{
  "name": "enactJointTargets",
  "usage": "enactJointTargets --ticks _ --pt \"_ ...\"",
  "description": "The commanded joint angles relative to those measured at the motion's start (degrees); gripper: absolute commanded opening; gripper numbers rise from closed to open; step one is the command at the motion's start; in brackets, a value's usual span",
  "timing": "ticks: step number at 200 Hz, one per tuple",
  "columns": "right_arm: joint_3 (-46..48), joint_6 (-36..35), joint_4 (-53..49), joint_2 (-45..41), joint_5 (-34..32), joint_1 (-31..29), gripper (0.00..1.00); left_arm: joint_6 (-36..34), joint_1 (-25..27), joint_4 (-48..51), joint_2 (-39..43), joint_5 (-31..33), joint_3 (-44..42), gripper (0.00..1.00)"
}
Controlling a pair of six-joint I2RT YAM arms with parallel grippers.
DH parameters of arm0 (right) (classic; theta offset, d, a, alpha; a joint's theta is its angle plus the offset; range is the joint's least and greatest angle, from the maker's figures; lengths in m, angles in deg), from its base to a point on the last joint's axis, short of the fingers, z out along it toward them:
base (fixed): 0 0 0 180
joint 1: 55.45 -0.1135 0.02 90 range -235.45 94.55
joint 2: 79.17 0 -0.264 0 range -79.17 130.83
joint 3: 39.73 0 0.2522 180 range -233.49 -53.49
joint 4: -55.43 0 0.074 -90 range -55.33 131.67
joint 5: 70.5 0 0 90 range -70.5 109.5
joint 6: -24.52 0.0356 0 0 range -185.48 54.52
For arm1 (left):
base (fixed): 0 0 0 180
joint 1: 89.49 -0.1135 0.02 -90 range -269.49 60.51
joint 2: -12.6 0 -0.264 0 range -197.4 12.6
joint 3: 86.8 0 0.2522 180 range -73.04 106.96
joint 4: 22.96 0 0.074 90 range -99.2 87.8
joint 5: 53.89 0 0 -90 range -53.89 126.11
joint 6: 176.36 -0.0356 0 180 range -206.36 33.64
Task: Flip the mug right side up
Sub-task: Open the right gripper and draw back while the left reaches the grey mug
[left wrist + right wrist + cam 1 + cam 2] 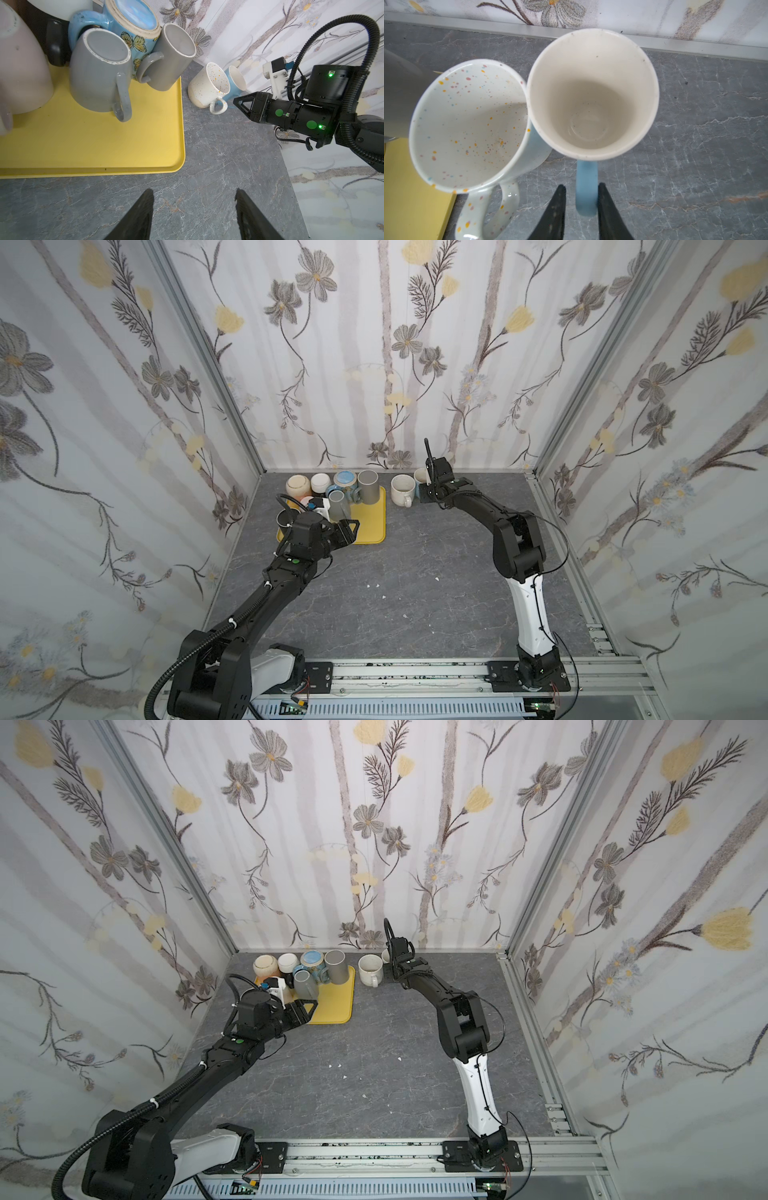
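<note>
In both top views a yellow tray [371, 526] at centre left carries a cluster of upturned mugs [340, 493], a speckled white mug [402, 488] stands upright just right of it, and the right gripper [428, 483] hides most of the blue mug [385, 956] beside it. In the left wrist view the left gripper [194, 199] hovers with its jaws wide and empty at the bottom edge, the tray's mugs sit bottoms-up at upper left, and the two upright mugs touch at centre right. In the right wrist view both upright mugs are empty, rims touching, with the right gripper's narrowly parted fingers [559, 205] flanking the blue handle [586, 187]; grip uncertain.
</note>
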Motion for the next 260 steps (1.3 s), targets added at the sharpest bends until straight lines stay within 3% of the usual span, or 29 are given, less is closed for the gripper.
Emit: enactJointTargets --ticks 1,36,69,123,158,195,260 --pt "-0.44 0.48 -2.31 -1.82 0.36 -0.35 0.35 -1.56 -0.7 0.3 0.94 2.18 -0.01 0.62" --pt "-0.31 0.98 -5.33 -5.26 -1.21 -0.54 0.4 -4.76 -1.12 6.19 0.64 10.52 2.41 0.67" --pt "3.39 1.63 -5.5 -10.54 -1.15 -1.53 0.41 -5.22 -0.79 11.59 -6.1 16.7 8.69 0.67" --pt "22.18 6.88 8.09 -22.66 3.96 -5.8 0.43 -3.2 4.18 21.15 -20.73 28.84 22.0 0.65" --pt "34.38 12.3 16.93 -28.33 6.19 -8.72 0.43 -2.23 5.24 24.78 -29.08 35.39 29.11 0.54" --pt "42.31 14.54 22.76 -30.12 8.84 -10.47 0.43 -1.43 5.34 28.37 -38.59 36.18 38.47 0.52" --pt "44.21 14.82 24.6 -29.6 10.95 -10.68 0.44 -1.93 5.72 32.98 -49.02 38.64 47.98 0.5"
